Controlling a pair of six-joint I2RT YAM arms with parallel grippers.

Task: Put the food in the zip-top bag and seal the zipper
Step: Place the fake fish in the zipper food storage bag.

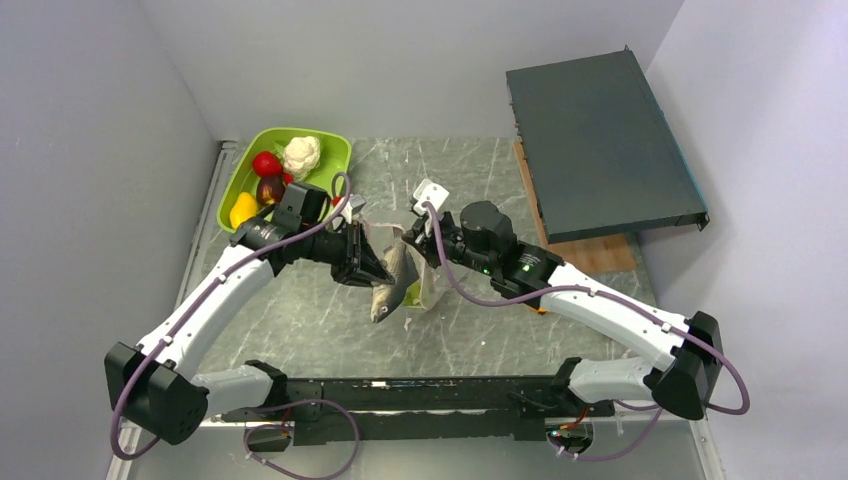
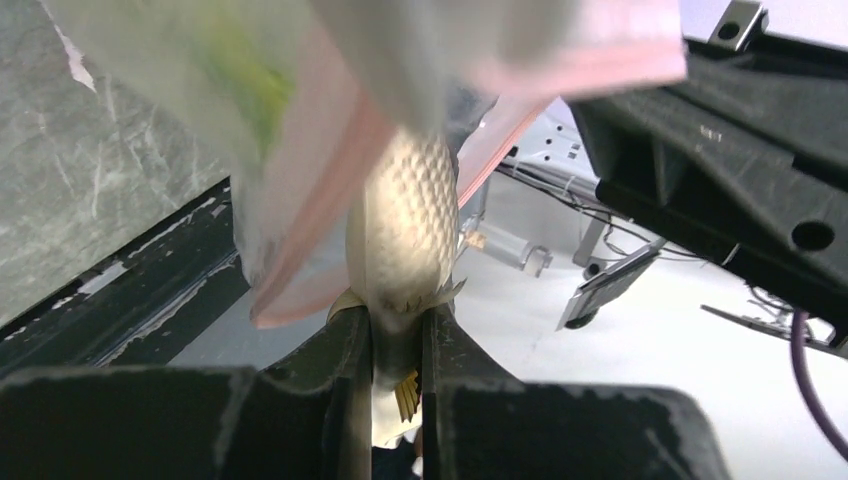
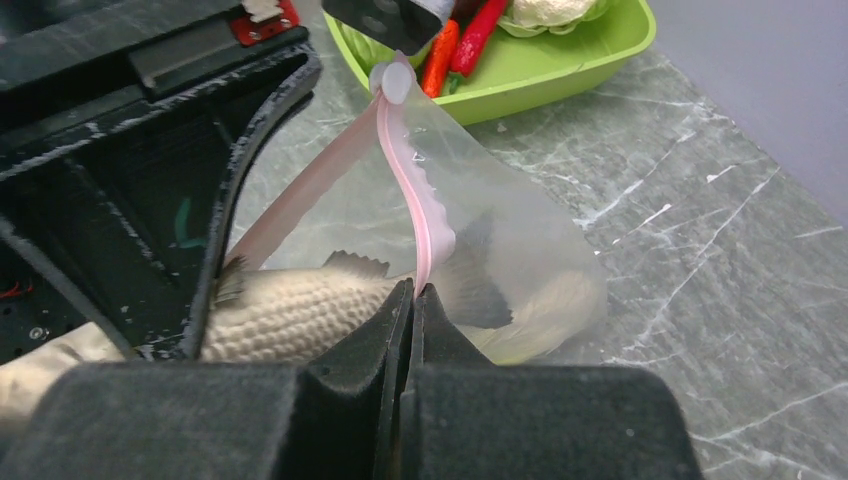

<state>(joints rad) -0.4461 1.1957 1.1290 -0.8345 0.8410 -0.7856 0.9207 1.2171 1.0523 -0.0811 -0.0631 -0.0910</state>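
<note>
Over the marbled table (image 1: 310, 335), the left gripper (image 2: 398, 325) clamps the stiff-looking toy fish (image 2: 405, 220) mid-body. The right gripper (image 3: 413, 295) pinches the limp, likely slippery bag (image 3: 520, 230) by its zipper (image 3: 400, 160).

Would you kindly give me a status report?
Left gripper shut on toy fish, partly inside bag. Right gripper pinching zipper strip. Nothing blocking.

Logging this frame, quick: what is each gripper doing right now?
Left gripper: jaws closed on the toy fish.
Right gripper: jaws closed on the pink strip of the bag.
</note>
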